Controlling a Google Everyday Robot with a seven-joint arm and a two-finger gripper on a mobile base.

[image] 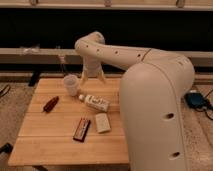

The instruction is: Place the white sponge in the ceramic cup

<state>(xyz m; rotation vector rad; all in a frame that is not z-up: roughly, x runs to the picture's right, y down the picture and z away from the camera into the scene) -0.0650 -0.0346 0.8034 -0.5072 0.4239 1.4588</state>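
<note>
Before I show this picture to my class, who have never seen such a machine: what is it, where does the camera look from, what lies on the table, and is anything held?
The big white curved shape is a robot's single arm. The one camera looks past its thick near part, down onto a wooden table. The arm ends in its end effector, a two-finger grasper, over the table's far side, just right of the ceramic cup. Its fingers are apart and hold nothing. On the table lie a white labelled bottle on its side, the white sponge, a dark bar with red beside it, and a small reddish object to the left.
</note>
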